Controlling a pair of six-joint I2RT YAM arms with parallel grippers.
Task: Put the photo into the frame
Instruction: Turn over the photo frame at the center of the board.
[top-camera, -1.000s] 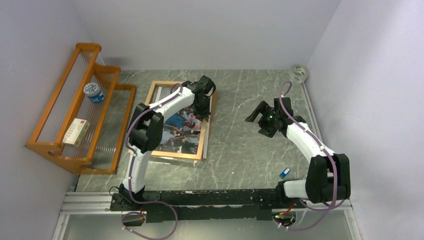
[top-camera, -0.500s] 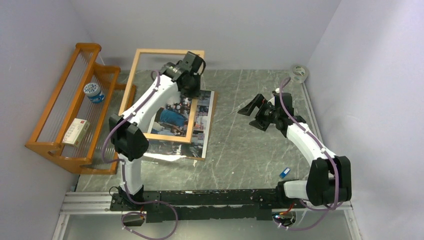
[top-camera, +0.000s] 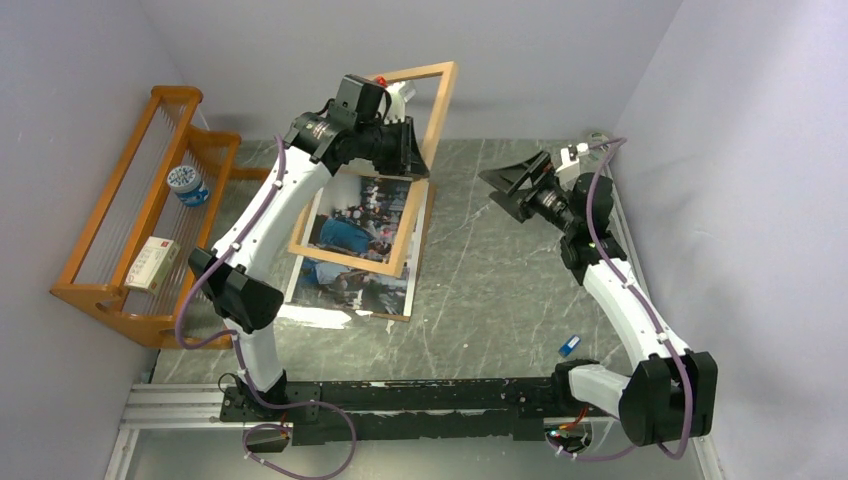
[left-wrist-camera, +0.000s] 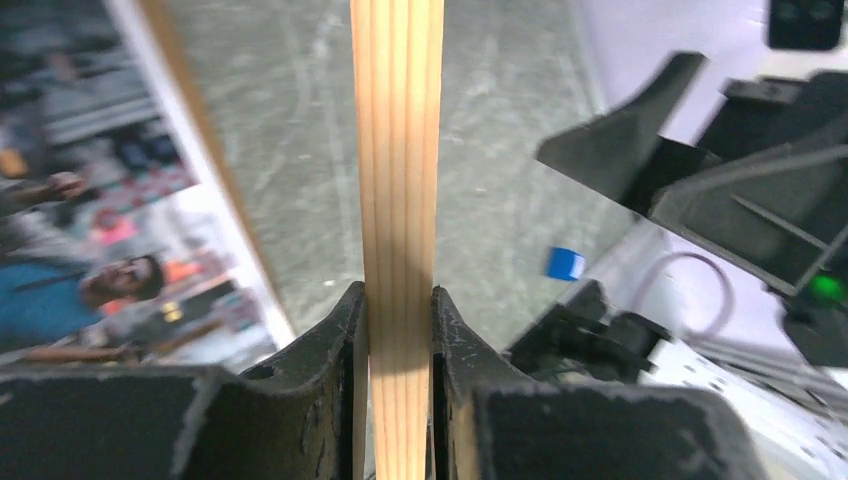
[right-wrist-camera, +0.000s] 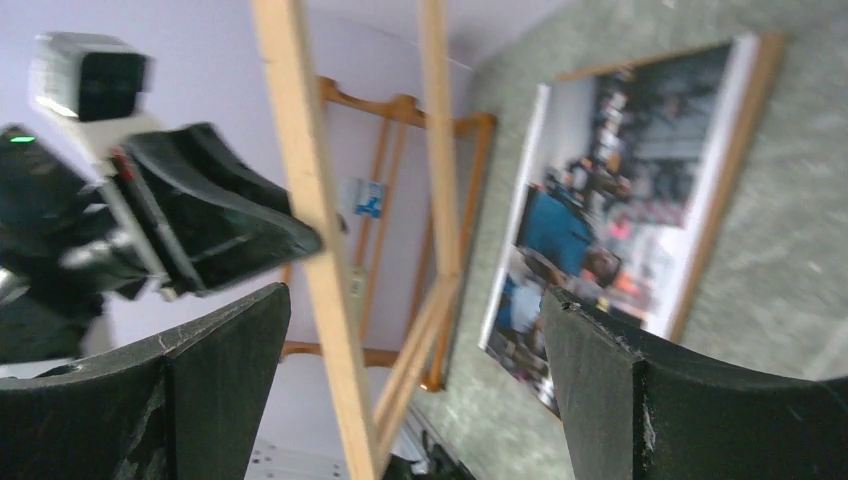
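Top external view: we see left pincer (left-wrist-camera: 398, 300) clamped on frame (left-wrist-camera: 398, 150), frame lifted, tilted above photo (top-camera: 350, 290) lying on counter (top-camera: 480, 290); right pincer (right-wrist-camera: 415, 295) spread wide near frame. Orange rack (top-camera: 176, 96) at left.

An orange wooden rack (top-camera: 176, 97) is set against the left wall, and on its rails are laid a round tin (top-camera: 186, 184) with a blue and white lid and, nearer, a small white box (top-camera: 152, 264). A brown backing board (top-camera: 412, 298) is laid flat on the grey marbled table (top-camera: 480, 290), beside the rack. A roll of tape (top-camera: 598, 138), partly hidden, is seen in the far right corner, and a small blue object (top-camera: 569, 346) is seen near the front right edge.
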